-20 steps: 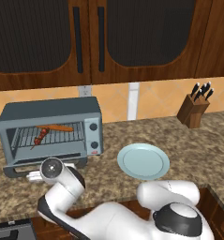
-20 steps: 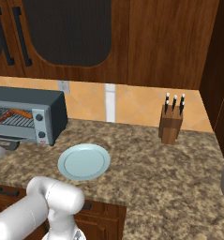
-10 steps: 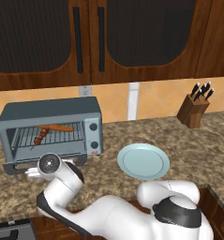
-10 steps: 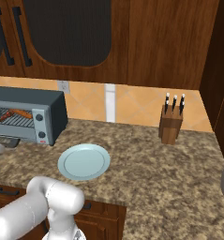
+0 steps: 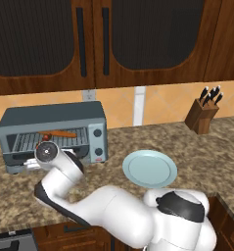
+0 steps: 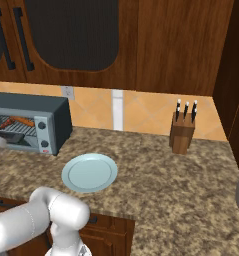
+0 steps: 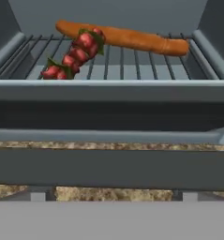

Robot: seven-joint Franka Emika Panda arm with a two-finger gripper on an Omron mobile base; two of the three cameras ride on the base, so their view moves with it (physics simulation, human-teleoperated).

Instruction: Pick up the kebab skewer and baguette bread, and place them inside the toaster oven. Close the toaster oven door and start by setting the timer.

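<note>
The toaster oven [image 5: 52, 128] stands at the counter's left, also in the right base view [image 6: 31, 120]. Its door [image 7: 108, 164] stands partly open, tilted partway up, dark glass [image 7: 108, 115] facing up. On the wire rack the baguette bread [image 7: 127, 38] lies across the back, and the kebab skewer [image 7: 73, 54] lies slanted in front of its left end. Both show through the opening as the baguette [image 5: 62, 133] and the skewer [image 5: 45, 137]. My gripper [image 5: 31, 162] sits low at the door's front edge, behind the wrist, open, with nothing seen in it.
A pale blue plate [image 5: 150, 168] lies on the speckled counter right of the oven, seen too as the plate [image 6: 89, 172]. A wooden knife block [image 5: 202, 115] stands at the back right. Dark wood cabinets hang overhead. The oven's knob panel [image 5: 96, 139] faces front.
My wrist has risen and moved closer to the oven's open front. The door has swung partway up; the food and plate have stayed where they were.
</note>
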